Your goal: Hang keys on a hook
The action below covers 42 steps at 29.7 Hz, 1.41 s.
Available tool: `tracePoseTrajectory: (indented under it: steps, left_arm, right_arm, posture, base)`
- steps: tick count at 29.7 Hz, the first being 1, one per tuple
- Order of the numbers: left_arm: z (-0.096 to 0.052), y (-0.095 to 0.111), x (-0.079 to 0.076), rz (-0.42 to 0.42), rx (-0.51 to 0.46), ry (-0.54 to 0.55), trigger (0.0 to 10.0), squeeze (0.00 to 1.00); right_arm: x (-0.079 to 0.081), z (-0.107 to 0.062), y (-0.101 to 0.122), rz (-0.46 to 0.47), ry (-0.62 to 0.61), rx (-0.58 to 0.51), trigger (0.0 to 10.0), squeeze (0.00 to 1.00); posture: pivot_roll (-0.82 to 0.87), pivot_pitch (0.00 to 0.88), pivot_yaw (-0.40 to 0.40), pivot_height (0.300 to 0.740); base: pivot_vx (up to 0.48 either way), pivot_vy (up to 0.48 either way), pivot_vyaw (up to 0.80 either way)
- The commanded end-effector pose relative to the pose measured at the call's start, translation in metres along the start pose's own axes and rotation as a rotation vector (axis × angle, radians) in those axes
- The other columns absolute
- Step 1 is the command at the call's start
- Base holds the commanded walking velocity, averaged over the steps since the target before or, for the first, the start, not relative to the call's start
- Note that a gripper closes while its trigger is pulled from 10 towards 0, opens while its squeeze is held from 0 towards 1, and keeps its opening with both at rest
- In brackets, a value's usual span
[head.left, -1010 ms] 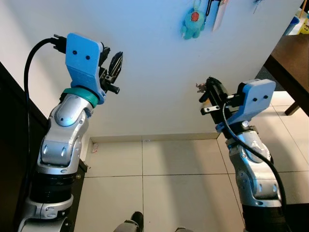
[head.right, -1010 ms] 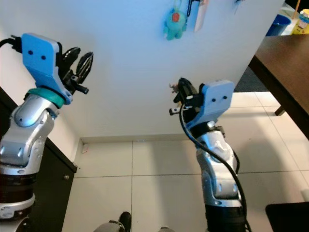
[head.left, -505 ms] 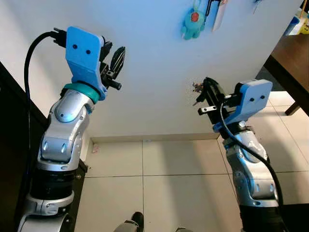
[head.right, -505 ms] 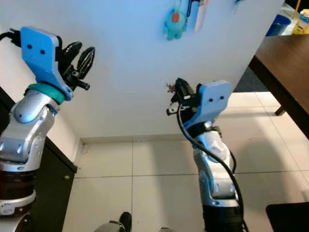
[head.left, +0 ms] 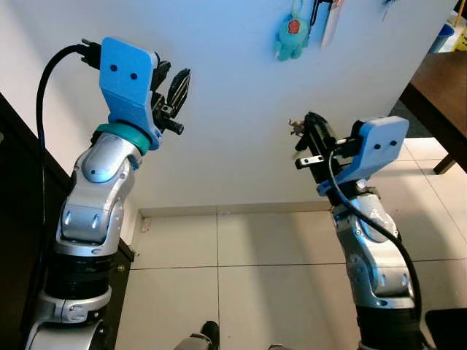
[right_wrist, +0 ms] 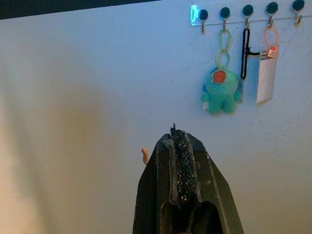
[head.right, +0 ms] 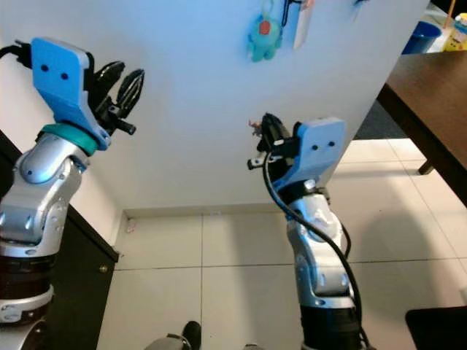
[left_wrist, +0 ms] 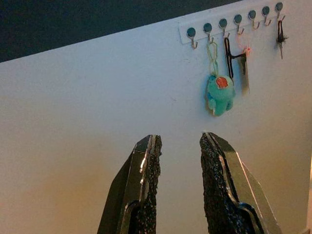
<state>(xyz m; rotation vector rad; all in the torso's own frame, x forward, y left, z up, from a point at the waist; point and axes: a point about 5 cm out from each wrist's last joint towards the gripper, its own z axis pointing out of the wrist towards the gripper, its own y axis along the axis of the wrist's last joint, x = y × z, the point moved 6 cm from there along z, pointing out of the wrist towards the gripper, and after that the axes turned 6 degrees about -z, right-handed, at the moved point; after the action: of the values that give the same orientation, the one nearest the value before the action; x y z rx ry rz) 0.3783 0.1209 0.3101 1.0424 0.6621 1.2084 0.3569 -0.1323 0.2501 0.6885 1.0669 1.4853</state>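
Note:
A white rail of small hooks (right_wrist: 243, 12) is fixed high on the white wall. From it hang a teal plush keychain (right_wrist: 222, 92), a black strap and a white tag (right_wrist: 266, 73). My right gripper (head.left: 306, 122) is raised in front of the wall, well below the rail, and is shut on the keys. A small pinkish piece of the keys (right_wrist: 145, 155) sticks out beside its fingers. My left gripper (head.left: 173, 91) is held up at the left, open and empty, pointing at the wall under the hooks.
A dark wooden table (head.left: 445, 87) stands at the right, with a blue container (head.left: 444, 38) behind it. A black cabinet (head.left: 14, 219) lines the left edge. Pale floor tiles (head.left: 255, 277) run to the wall's skirting.
My right gripper has moved a little up with the keys. The left gripper rose slightly, then held still.

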Motion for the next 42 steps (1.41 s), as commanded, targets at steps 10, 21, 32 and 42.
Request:
tracePoseTrajectory:
  steps: [10, 21, 32, 42]
  left_arm:
    - [0.000, -0.009, 0.003, 0.022, 0.034, -0.008, 10.0, 0.00]
    - [0.001, -0.010, 0.000, 0.019, 0.039, -0.017, 10.0, 0.00]
    - [0.001, -0.010, 0.002, 0.012, 0.038, 0.009, 10.0, 0.00]
    - [0.001, -0.006, 0.015, 0.018, 0.029, 0.062, 10.0, 0.00]
  right_arm:
    - [0.002, 0.004, -0.002, 0.003, -0.010, -0.004, 10.0, 0.00]
    - [0.000, 0.001, -0.003, -0.008, -0.016, 0.004, 10.0, 0.00]
    - [-0.004, 0.005, -0.005, -0.012, -0.009, 0.017, 10.0, 0.00]
    - [-0.004, 0.026, 0.007, -0.021, 0.040, -0.012, 10.0, 0.00]
  posture:
    - [-0.04, 0.003, 0.189, 0.740]
    - [-0.04, 0.019, 0.186, 0.740]
    - [-0.02, 0.034, 0.150, 0.740]
    - [-0.02, 0.049, 0.096, 0.740]
  base:
    - [0.000, 0.000, 0.00]
    - [0.000, 0.000, 0.00]
    - [0.000, 0.000, 0.00]
    - [0.000, 0.000, 0.00]
